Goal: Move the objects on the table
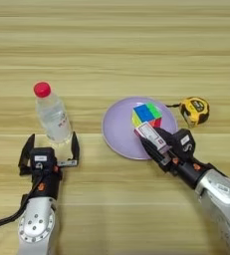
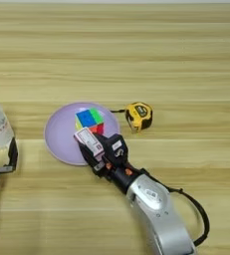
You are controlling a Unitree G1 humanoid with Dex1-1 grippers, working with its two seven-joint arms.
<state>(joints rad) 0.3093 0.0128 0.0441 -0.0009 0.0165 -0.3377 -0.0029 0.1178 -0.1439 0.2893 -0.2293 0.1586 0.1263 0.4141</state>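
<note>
My right hand point(image 1: 154, 141) is clamped on the small box point(image 1: 150, 135), its long axis pointing away toward the cube point(image 1: 147, 115). My left hand point(image 1: 49, 149) stands apart, just in front of the upright bottle point(image 1: 52, 113).

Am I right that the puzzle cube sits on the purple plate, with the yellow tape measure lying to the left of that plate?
Not quite: the puzzle cube does sit on the purple plate, but the yellow tape measure lies to the right of that plate, as the left eye view shows.
</note>
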